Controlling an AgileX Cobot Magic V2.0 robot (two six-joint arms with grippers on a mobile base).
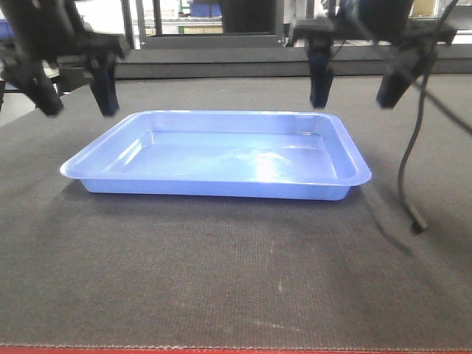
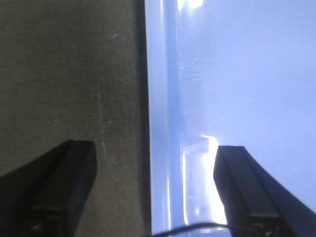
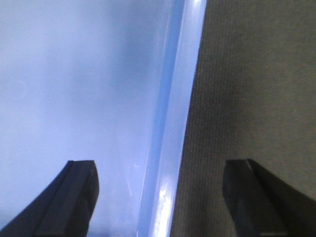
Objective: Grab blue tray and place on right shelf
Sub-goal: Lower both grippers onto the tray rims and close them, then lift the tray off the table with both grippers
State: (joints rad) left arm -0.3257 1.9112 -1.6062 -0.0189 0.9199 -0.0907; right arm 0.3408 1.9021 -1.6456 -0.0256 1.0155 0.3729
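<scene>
Blue tray (image 1: 221,158): glossy light blue, shallow, flared rim, lying flat and upright on counter (image 1: 221,280) before me.

Open tabletop (image 1: 221,280) lies in front of the tray (image 1: 221,158) and to both sides.
Left end effector (image 1: 77,103): spread wide, straddling the left rim, with air on each side.
Right end effector (image 1: 354,96): the same at the right rim.
Black cable (image 1: 409,169) hangs just right of the tray, its end just above the tabletop, crossing that side's approach.

Blue tray (image 1: 221,155) flat on table (image 1: 221,280), centre. Left gripper (image 1: 74,88) above tray's left rim, straddling it: one finger over table, other over tray floor. Right gripper (image 1: 357,88) likewise above right rim. Cable (image 1: 405,162) hangs right of tray.
</scene>
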